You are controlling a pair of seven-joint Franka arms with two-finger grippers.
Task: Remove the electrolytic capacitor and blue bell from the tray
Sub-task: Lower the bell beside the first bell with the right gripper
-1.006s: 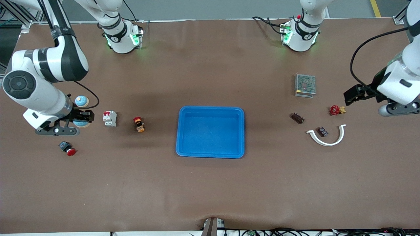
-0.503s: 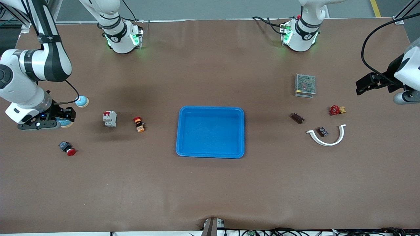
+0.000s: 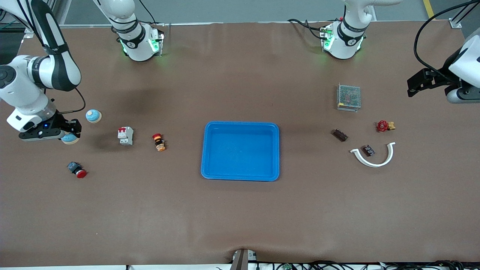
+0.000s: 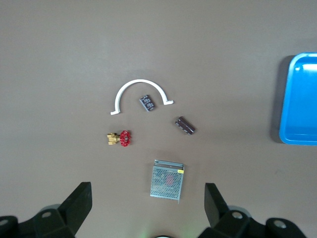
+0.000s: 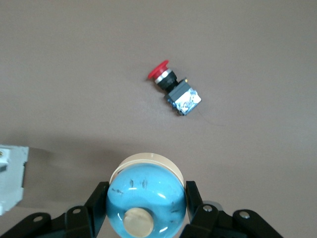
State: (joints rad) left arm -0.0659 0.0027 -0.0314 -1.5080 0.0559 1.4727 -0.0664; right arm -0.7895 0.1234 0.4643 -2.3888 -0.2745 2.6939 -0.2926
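Both arms drew outward — right pincer [image 3: 71, 132] hides bell [image 3: 69, 138].

Tray [image 3: 240, 125] sits mid-desk [image 3: 240, 213]. Toward the right arm's end: button [image 3: 159, 142], breaker [image 3: 125, 135], bell [image 3: 93, 116]; second button [image 3: 77, 169] nearer the camera. Toward the left arm's end: capacitor [image 3: 339, 135], valve [image 3: 384, 126], clip [image 3: 373, 156] around a small part [image 3: 368, 150]; power supply [image 3: 348, 97] farther.
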